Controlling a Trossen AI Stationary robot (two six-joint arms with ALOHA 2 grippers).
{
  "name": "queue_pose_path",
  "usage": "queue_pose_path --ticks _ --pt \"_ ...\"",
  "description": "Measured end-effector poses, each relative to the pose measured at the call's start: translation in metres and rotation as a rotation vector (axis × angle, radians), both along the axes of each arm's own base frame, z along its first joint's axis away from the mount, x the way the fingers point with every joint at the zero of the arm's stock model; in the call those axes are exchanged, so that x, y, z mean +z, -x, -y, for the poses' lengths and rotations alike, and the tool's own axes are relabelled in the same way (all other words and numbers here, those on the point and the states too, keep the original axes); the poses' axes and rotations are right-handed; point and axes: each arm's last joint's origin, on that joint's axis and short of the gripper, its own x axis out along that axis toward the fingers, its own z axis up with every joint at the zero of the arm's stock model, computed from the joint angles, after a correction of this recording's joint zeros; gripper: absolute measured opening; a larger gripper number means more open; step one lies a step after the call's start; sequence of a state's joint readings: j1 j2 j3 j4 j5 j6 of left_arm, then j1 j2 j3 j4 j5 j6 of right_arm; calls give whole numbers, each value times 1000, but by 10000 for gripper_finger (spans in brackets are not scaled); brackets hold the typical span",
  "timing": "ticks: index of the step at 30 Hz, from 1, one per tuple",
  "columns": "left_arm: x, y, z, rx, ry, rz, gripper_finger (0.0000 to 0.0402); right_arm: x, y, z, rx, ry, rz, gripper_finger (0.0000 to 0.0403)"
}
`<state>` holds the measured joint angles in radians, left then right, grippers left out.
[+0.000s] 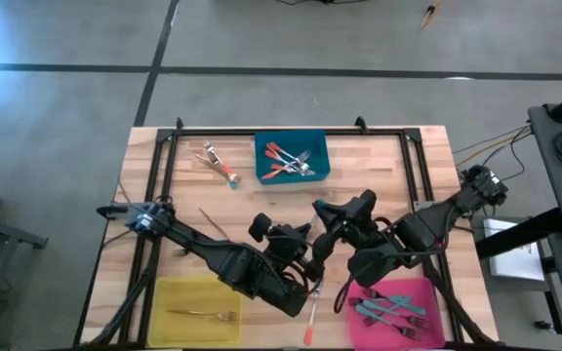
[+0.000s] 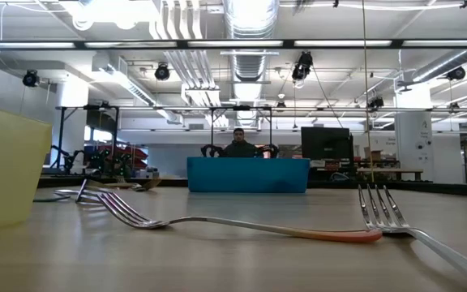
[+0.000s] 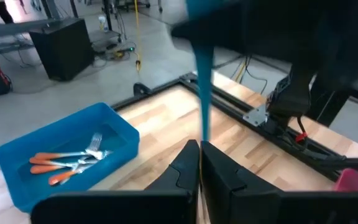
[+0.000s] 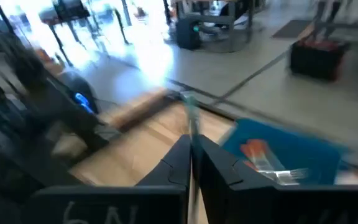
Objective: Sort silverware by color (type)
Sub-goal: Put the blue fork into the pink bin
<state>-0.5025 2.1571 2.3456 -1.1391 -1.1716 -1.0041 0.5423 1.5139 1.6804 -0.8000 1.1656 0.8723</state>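
Note:
My two grippers meet above the middle of the table, left gripper [image 1: 310,246] and right gripper [image 1: 330,226], both shut on one teal-handled fork [image 3: 202,93] held in the air. The blue bin [image 1: 291,174] at the far edge holds red-orange-handled forks [image 1: 289,161]. In the yellow bin [image 1: 195,292] at the near left lies a gold fork [image 1: 203,314]. Teal forks [image 1: 390,314] lie in the pink bin [image 1: 403,289] at the near right. Loose forks [image 1: 219,164] lie flat at the far left. My left gripper pinches the fork's teal handle [image 3: 201,138] between its two shut fingers. The handle runs straight on from the fingertips toward the other gripper, clear of the table. My right gripper pinches the same fork; a thin stretch of it [image 4: 191,127] runs out past the shut fingertips, clear of the table. Which part lies between the fingers is too blurred to tell.
A red-orange-handled fork [image 1: 312,318] lies near the table's front edge, another fork [image 1: 341,292] beside the pink bin, and a gold one [image 1: 213,222] left of centre. A black frame [image 1: 291,133] rims the tabletop. A person [image 2: 239,144] sits beyond the far edge.

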Motion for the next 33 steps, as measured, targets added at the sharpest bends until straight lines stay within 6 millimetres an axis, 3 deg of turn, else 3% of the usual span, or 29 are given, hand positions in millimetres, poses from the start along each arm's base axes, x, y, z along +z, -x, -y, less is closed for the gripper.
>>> queue_pose_path --ticks 8,11,15,18,22,33 --pt "20 14 -6 -36 -38 -43 1 23 16 8 130 -14 -142 9" --pt "35 29 -6 -62 -46 -48 1 30 30 12 258 -168 -285 9" --pt "51 51 -4 -109 -35 -61 1 24 53 6 401 -434 -558 9" --pt "59 64 -1 -138 -32 -68 0 10 66 -11 481 -550 -743 9" --pt "69 77 2 -180 -5 -57 0 -19 77 -37 575 -583 -900 9" --pt "69 76 9 -238 72 -48 0 -119 74 -73 697 -557 -1107 9"
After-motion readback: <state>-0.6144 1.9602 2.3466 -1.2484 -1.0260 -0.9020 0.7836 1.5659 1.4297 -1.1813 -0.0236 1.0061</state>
